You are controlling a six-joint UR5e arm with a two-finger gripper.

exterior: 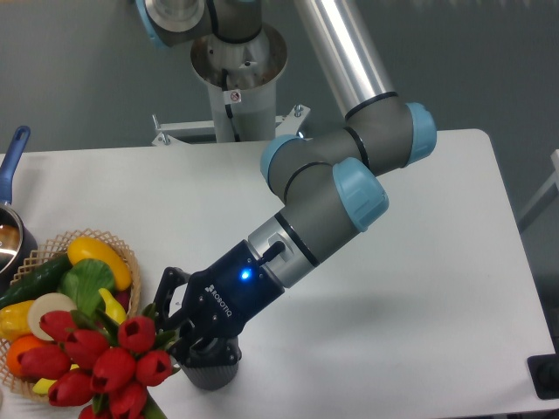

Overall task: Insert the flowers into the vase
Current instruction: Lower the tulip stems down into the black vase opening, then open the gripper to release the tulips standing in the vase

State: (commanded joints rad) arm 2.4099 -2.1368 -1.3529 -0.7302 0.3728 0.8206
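While the arm (323,205) reaches down and to the front-left of the white tabletop (419,288), its black gripper (179,330) sits high, right over the vase (210,371). And there's that vase: dark grey, ribbed, upright near the front edge of the tabletop, most of its mouth hidden under the gripper body. A blue light glows on the wrist, just above the gripper's white lettering.

Now the flowers (105,362): a bunch of red tulips, heads spread out to the left of the vase, green leaves poking between them and dropping off the bottom edge of the view. The nearest tulip heads press up against the fingers (168,292), and the bunch leans out over the rim of the wicker basket (127,253). Are the fingers clamped on the stems? The near one looks angled outward, but the tips are buried behind blooms and leaves, so I cannot tell whether they grip or stand loose. I also cannot tell whether the stems are down inside the vase; that spot is covered.

In the basket, a yellow pepper, a cucumber, something leafy green, a white onion and an orange piece crowd together. At the far left edge, a metal pot (9,240) with a blue handle peeks in, touching the basket's side.
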